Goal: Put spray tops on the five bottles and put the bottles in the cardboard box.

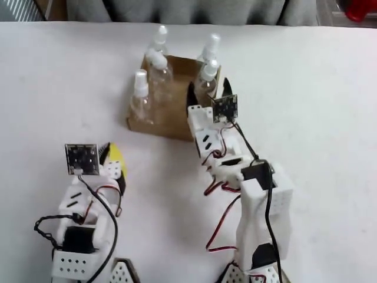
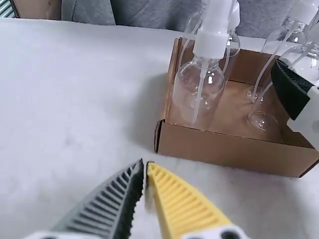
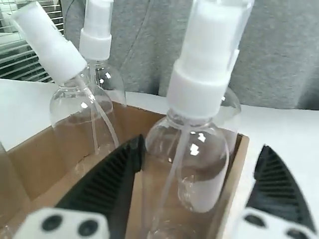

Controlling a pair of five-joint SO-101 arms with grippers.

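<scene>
The cardboard box (image 1: pixel 177 121) stands at the table's middle back and holds several clear bottles with white spray tops. My right gripper (image 1: pixel 208 84) is open at the box's near right corner, its black fingers (image 3: pixel 107 181) on either side of a bottle (image 3: pixel 192 149) that stands in that corner; one finger is inside the box, the other outside its wall. Four more bottles (image 3: pixel 75 102) show in the box, one of them leaning. My left gripper (image 2: pixel 145 165), with one grey and one yellow finger, is shut on nothing above the table, short of the box (image 2: pixel 224 147). It shows at the near left (image 1: pixel 111 148).
White tabletop (image 1: pixel 306 82) spreads around the box on all sides. Red and black cables hang off both arms near the front edge. A grey cloth backdrop runs behind the table's far edge.
</scene>
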